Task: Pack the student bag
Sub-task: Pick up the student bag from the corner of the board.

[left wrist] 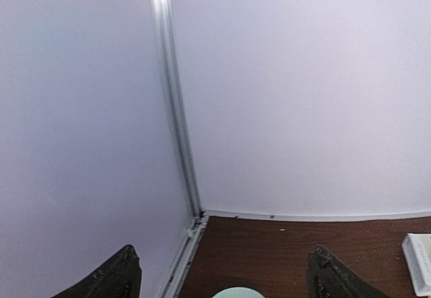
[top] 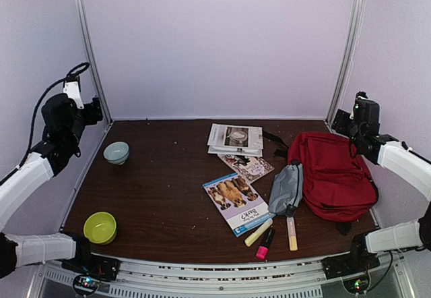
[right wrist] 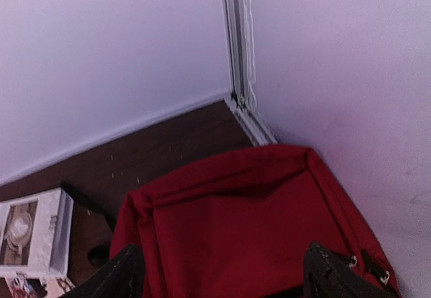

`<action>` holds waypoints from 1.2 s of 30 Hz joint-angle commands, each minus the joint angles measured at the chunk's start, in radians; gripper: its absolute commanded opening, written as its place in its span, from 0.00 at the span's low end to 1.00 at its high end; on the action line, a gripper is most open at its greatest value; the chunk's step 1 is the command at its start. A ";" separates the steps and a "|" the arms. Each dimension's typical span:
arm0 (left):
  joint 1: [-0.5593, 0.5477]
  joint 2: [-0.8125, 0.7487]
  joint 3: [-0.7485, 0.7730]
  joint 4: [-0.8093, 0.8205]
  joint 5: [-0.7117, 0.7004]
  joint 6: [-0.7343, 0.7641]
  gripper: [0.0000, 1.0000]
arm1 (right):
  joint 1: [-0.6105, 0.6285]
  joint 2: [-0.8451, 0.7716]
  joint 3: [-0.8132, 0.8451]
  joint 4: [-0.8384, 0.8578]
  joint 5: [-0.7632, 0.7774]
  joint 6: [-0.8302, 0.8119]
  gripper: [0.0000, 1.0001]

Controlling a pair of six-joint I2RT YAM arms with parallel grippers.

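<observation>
The student bag (top: 337,173) is a large red backpack lying flat at the right of the table, with black straps at its edges. In the right wrist view the student bag (right wrist: 249,217) fills the lower half. My right gripper (right wrist: 222,267) hovers above it, open with nothing between the fingers. From above, the right gripper (top: 345,124) is raised over the bag's far right corner. My left gripper (top: 94,112) is held high at the far left. Through its own wrist camera the left gripper (left wrist: 224,271) is open and empty, facing the back left corner.
A grey zip pouch (top: 286,189) lies against the bag's left side. Left of it are a white book (top: 235,138), a patterned booklet (top: 246,166) and a blue dog book (top: 236,201). Three markers (top: 264,243) lie near the front. A pale bowl (top: 116,152) and a green bowl (top: 100,227) sit at the left.
</observation>
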 commanded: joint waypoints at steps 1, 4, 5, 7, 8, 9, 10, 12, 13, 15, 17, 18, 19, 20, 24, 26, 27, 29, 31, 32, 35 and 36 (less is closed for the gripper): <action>-0.202 0.019 0.132 -0.305 0.160 0.085 0.87 | 0.064 0.030 -0.040 -0.408 -0.095 0.065 0.81; -0.367 0.109 0.250 -0.447 0.247 0.189 0.87 | 0.085 0.098 -0.034 -0.513 -0.127 0.084 0.82; -0.405 0.139 0.285 -0.488 0.277 0.219 0.88 | 0.085 0.122 -0.035 -0.522 -0.139 0.086 0.82; -0.448 0.186 0.328 -0.538 0.345 0.254 0.88 | 0.085 0.177 -0.030 -0.520 -0.179 0.080 0.81; -0.454 0.201 0.338 -0.545 0.396 0.258 0.88 | 0.085 0.214 -0.019 -0.517 -0.203 0.076 0.79; -0.455 0.210 0.336 -0.541 0.452 0.257 0.88 | 0.085 0.251 -0.010 -0.511 -0.236 0.075 0.77; -0.455 0.213 0.324 -0.522 0.494 0.256 0.88 | 0.085 0.297 0.003 -0.499 -0.276 0.068 0.76; -0.455 0.202 0.277 -0.474 0.564 0.248 0.88 | 0.085 0.398 0.048 -0.506 -0.327 0.054 0.72; -0.455 0.190 0.248 -0.449 0.597 0.249 0.88 | 0.085 0.448 0.078 -0.518 -0.336 0.047 0.71; -0.457 0.163 0.191 -0.404 0.619 0.265 0.88 | 0.085 0.514 0.136 -0.540 -0.311 0.040 0.71; -0.457 0.136 0.153 -0.376 0.617 0.272 0.89 | 0.083 0.545 0.172 -0.564 -0.242 0.029 0.69; -0.457 0.127 0.145 -0.366 0.615 0.271 0.90 | 0.082 0.558 0.190 -0.575 -0.224 0.020 0.65; -0.457 0.121 0.145 -0.365 0.618 0.269 0.90 | 0.082 0.566 0.201 -0.582 -0.212 0.012 0.58; -0.457 0.115 0.146 -0.364 0.624 0.268 0.90 | 0.082 0.574 0.207 -0.583 -0.206 0.002 0.47; -0.457 0.110 0.140 -0.355 0.625 0.265 0.90 | 0.074 0.550 0.223 -0.592 -0.162 -0.032 0.00; -0.457 0.118 0.137 -0.350 0.628 0.258 0.90 | 0.063 0.496 0.220 -0.582 -0.133 -0.046 0.00; -0.457 0.123 0.139 -0.353 0.631 0.255 0.90 | 0.057 0.465 0.221 -0.577 -0.122 -0.054 0.00; -0.458 0.136 0.148 -0.363 0.635 0.250 0.90 | 0.052 0.399 0.237 -0.578 -0.100 -0.075 0.00; -0.457 0.144 0.153 -0.370 0.629 0.251 0.90 | 0.051 0.320 0.261 -0.585 -0.069 -0.097 0.00; -0.457 0.146 0.153 -0.371 0.622 0.250 0.90 | 0.051 0.288 0.273 -0.587 -0.054 -0.106 0.00; -0.457 0.149 0.150 -0.371 0.607 0.253 0.90 | 0.051 0.203 0.318 -0.580 -0.029 -0.124 0.00; -0.457 0.150 0.150 -0.370 0.602 0.254 0.90 | 0.051 0.177 0.335 -0.572 -0.024 -0.125 0.00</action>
